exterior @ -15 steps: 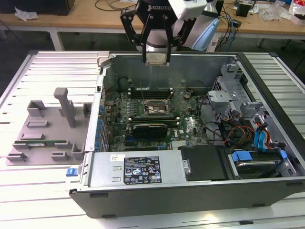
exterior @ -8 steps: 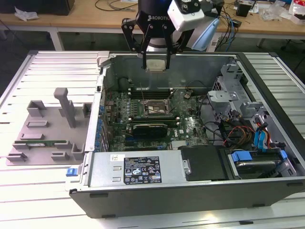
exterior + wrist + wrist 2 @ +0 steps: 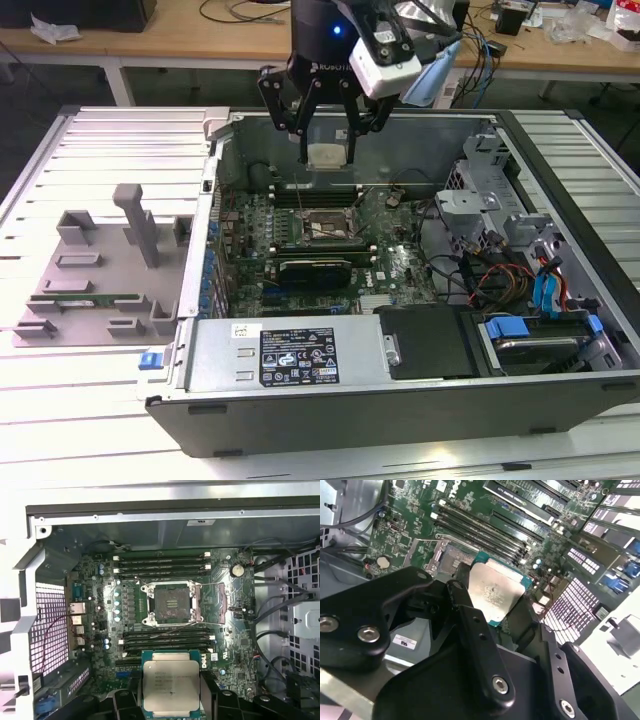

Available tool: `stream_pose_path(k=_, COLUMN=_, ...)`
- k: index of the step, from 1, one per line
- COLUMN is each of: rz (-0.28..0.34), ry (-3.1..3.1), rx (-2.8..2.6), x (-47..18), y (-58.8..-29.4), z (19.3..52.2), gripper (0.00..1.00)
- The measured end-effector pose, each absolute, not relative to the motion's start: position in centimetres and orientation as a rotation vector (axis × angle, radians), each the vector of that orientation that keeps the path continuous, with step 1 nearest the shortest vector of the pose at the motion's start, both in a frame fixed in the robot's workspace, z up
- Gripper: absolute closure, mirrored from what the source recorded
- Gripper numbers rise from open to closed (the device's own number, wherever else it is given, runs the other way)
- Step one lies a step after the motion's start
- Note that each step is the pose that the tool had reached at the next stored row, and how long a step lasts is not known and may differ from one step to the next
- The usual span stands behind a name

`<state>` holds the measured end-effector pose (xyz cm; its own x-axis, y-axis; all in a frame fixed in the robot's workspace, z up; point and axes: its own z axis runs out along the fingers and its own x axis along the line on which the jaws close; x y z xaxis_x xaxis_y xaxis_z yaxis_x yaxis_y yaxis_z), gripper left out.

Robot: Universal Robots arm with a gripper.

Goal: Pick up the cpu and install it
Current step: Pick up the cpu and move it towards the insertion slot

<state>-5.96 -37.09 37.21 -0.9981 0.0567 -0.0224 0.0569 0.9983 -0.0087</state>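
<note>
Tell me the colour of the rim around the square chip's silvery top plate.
Teal-green, edging the square silvery cpu; clearest in the first wrist view.

The jaws hide two edges of the cpu in the second wrist view.

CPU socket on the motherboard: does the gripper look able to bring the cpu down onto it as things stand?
Probably yes. The gripper, shut on the cpu, hangs above the open case, and the CPU socket lies bare with no cable or card over it.
</note>
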Motion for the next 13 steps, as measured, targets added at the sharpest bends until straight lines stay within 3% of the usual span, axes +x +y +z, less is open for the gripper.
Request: stream_pose_path(k=13, rz=-0.015, ry=3.118, rx=0.088, x=-5.1, y=-36.4, z=33.2, gripper=0.45)
